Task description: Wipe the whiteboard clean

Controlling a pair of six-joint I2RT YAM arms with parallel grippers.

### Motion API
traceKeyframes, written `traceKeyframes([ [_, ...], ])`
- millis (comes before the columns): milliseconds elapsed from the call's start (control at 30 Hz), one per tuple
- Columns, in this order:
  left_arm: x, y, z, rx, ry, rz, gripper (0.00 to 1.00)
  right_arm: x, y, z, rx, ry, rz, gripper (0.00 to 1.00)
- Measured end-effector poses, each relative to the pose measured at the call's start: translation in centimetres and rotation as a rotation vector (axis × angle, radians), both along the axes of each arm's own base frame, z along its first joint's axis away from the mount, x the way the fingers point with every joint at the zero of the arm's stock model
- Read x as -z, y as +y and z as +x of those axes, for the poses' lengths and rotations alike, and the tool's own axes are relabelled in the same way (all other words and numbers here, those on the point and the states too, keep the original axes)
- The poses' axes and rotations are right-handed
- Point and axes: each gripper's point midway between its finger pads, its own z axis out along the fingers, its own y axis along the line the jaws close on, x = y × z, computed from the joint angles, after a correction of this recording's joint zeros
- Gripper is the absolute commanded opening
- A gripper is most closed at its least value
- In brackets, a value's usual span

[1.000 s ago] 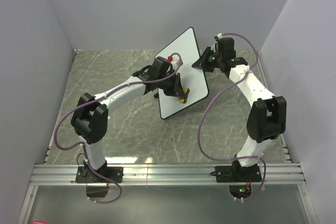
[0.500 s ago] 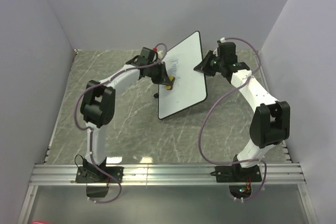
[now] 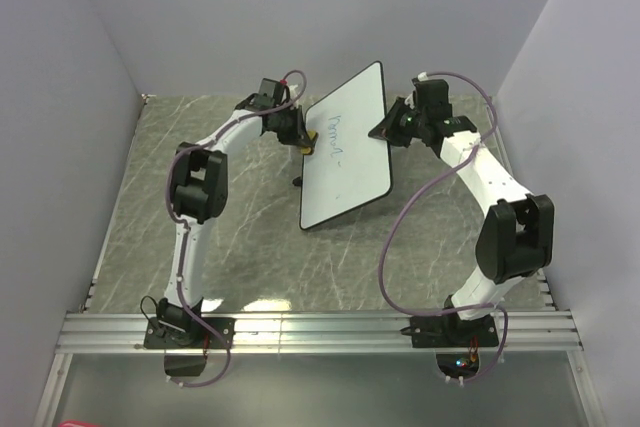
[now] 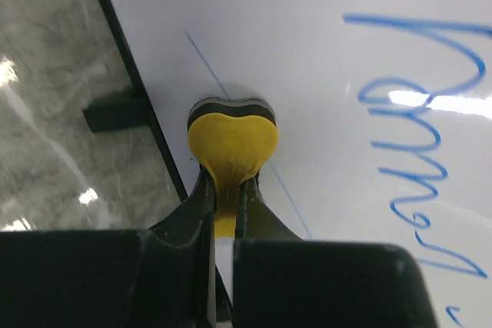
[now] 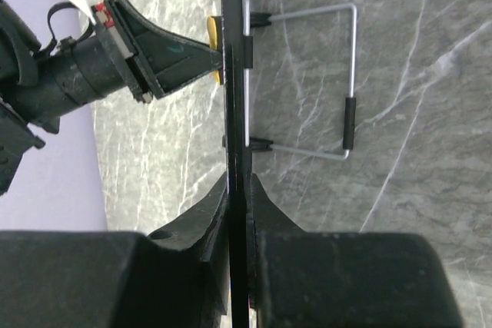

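Observation:
The whiteboard (image 3: 352, 162) stands tilted on the table, white with a thin black rim and blue writing (image 3: 335, 139) near its upper left. My left gripper (image 3: 303, 139) is shut on the small yellow eraser (image 4: 232, 140), which presses against the board close to its left rim, left of the blue scribbles (image 4: 419, 144). A faint blue line (image 4: 206, 59) runs past the eraser. My right gripper (image 3: 390, 127) is shut on the board's right edge; in the right wrist view the board (image 5: 233, 74) shows edge-on between its fingers, with the left gripper (image 5: 196, 55) on the other side.
The board's wire stand (image 5: 338, 82) with black feet rests on the grey marble table (image 3: 240, 237) behind the board. Grey walls close in the table at the back and both sides. A metal rail (image 3: 320, 330) runs along the near edge.
My left gripper has carried the eraser from the board's lower middle up and left to its upper left rim. The blue writing now shows. The board stands a little steeper; the right gripper keeps hold.

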Motion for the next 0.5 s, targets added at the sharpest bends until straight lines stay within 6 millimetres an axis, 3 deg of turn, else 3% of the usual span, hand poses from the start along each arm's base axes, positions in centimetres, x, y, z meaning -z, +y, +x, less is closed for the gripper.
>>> traceKeyframes([
  [100, -0.6, -0.4, -2.7, 0.044, -0.016, 0.014, 0.00, -0.2, 0.3, -0.1, -0.019, 0.016, 0.002, 0.00],
  [333, -3.8, -3.8, -13.9, 0.224, -0.053, 0.028, 0.00, -0.3, 0.6, 0.4, -0.036, 0.039, 0.001, 0.00],
  [500, -4.3, -5.3, -19.4, 0.316, -0.034, 0.001, 0.00, -0.3, 1.0, 1.0, -0.069, 0.022, 0.001, 0.00],
])
